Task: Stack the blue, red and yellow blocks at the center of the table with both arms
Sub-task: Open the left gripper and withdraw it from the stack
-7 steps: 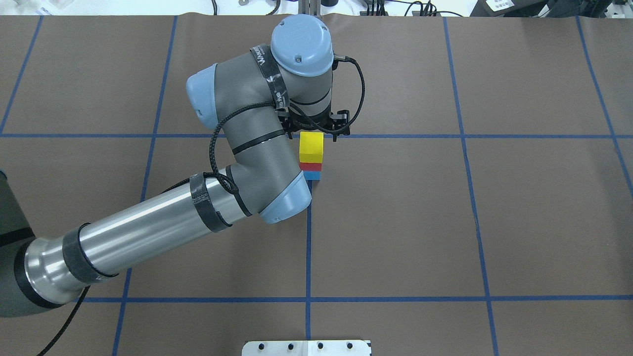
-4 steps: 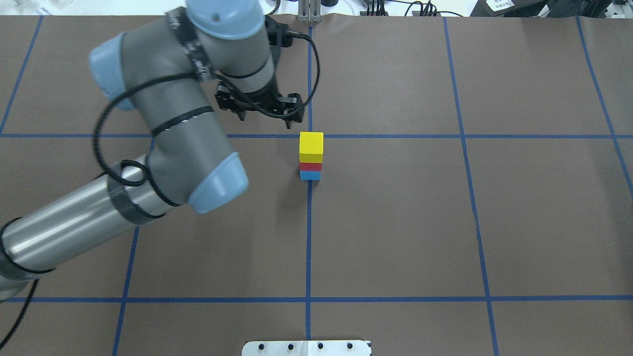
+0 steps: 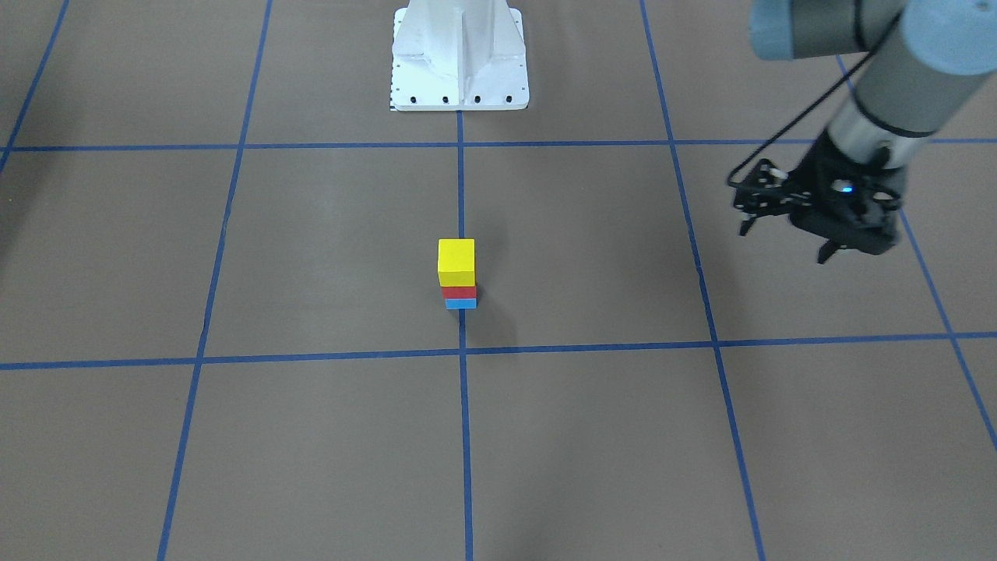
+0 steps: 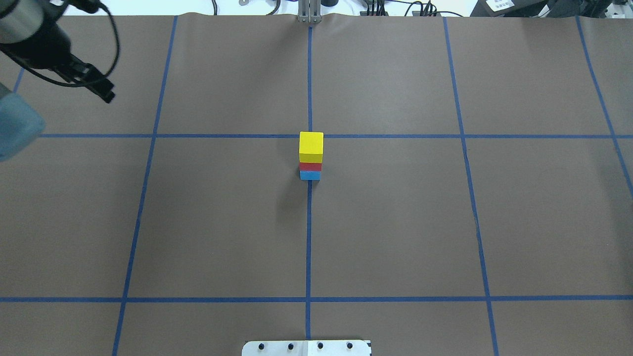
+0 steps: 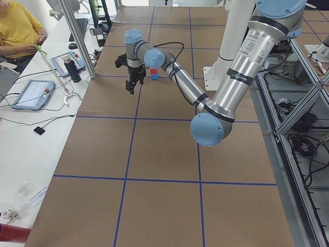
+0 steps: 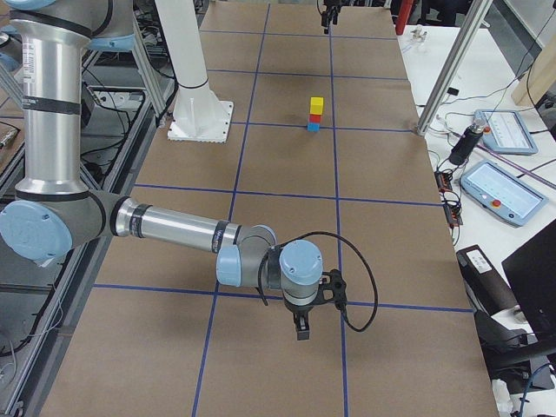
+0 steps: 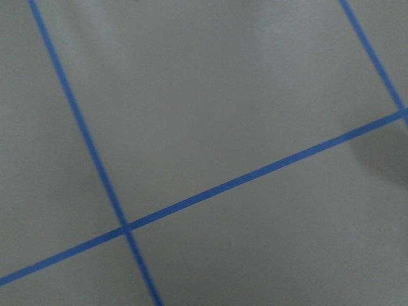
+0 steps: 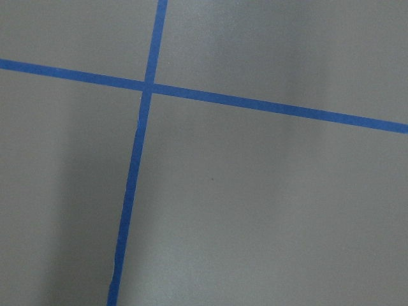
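Blue tape grid (image 4: 309, 237) on brown table (image 4: 395, 222); yellow-shirted operator (image 5: 15, 25), teach pendant (image 5: 32, 94) alongside.

Bright, even light from above; the stack of blocks (image 4: 310, 155) casts a soft shadow; the left wrist view is slightly blurred.

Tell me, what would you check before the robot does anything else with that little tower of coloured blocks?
1. Order of the tower: blue block at the bottom, red block in the middle, yellow block on top. Ok.
2. Place: the tower sits on the middle tape line. Ok.
3. Straightness: no lean shows in the overhead or front views. Ok.
4. Left arm: well off to the side of the tower, jaws apart and empty. Ok.
5. Right arm: far from the tower. Ok.
6. Right arm's jaws, open or shut: seen only from the side. Cannot tell.
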You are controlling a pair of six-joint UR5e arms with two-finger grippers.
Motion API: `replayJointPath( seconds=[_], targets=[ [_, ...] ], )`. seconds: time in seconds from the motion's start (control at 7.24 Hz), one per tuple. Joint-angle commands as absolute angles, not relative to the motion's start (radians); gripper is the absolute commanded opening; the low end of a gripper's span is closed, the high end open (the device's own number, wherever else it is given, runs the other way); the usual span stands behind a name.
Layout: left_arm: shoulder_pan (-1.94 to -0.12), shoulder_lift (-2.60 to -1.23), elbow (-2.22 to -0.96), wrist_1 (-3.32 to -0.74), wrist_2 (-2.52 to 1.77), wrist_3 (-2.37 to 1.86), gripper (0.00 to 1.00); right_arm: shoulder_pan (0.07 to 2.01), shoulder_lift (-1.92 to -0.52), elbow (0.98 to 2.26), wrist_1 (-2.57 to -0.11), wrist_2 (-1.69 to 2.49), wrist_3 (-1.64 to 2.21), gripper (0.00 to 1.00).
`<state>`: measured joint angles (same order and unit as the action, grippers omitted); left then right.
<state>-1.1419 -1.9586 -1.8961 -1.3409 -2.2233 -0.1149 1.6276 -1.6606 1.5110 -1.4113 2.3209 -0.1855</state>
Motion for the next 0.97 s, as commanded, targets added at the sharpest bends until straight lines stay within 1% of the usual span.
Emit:
replayJointPath(
  seconds=[0.0,0.14,0.28,0.41,0.55,0.83],
  targets=[
    [-1.345,-1.743,-1.882,-1.356,-2.281,0.229,1.00,1.628,-1.667,1.511,-1.411,2.321,-0.187,1.00],
    [-1.400,-1.651,-1.885,-1.359,-2.280,0.245,1.00,1.628,-1.669,1.511,-1.411,2.322,-0.187,1.00],
    [-1.411,-1.558,-1.853,-1.364,-2.270,0.250,1.00,1.628,-1.675,1.511,-1.411,2.322,-0.189,1.00],
    [-1.440,-1.539,-1.817,-1.367,-2.270,0.245,1.00,1.628,-1.681,1.512,-1.408,2.322,-0.190,1.00],
    [-1.524,-1.536,-1.807,-1.376,-2.272,0.239,1.00,1.628,-1.683,1.511,-1.404,2.321,-0.189,1.00],
    [-1.595,-1.519,-1.770,-1.378,-2.281,0.241,1.00,1.628,-1.683,1.511,-1.404,2.322,-0.187,1.00]
  ],
)
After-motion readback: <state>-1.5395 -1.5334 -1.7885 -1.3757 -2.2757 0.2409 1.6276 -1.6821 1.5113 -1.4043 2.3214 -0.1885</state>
